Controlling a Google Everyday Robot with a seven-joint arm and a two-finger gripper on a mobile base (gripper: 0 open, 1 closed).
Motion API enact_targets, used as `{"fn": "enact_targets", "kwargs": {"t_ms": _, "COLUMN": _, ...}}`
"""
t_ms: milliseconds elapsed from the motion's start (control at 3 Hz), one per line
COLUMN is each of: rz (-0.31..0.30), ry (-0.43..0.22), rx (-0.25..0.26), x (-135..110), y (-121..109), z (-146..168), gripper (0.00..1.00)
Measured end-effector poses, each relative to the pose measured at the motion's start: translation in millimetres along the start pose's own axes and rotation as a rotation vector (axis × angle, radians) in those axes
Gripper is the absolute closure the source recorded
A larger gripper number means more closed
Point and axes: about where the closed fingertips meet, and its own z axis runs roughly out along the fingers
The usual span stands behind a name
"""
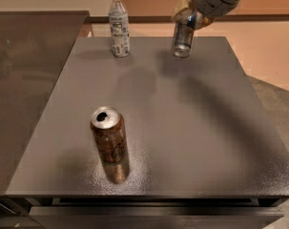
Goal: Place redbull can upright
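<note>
Redbull can (182, 41) is held tilted at the far right of the grey surface (191, 128), its upper end clamped by the jaws of the gripper (188, 18). A clear bottle (119, 25) and brown can (109, 136) are seen standing well apart on it.

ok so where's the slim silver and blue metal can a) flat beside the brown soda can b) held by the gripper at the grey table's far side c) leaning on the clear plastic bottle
b: the gripper grips the slim silver and blue metal can by its top, at the far side of the grey table.
</note>
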Motion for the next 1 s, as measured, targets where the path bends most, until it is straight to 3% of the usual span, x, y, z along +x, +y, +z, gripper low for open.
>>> {"fn": "enact_targets", "kwargs": {"t_ms": 667, "rz": -0.205, "ry": 0.135, "rx": 0.115, "x": 23.0, "y": -11.7, "z": -11.4, "gripper": 1.00}}
{"fn": "enact_targets", "kwargs": {"t_ms": 1000, "rz": -0.305, "ry": 0.167, "rx": 0.181, "x": 27.9, "y": -20.7, "z": -16.6, "gripper": 1.00}}
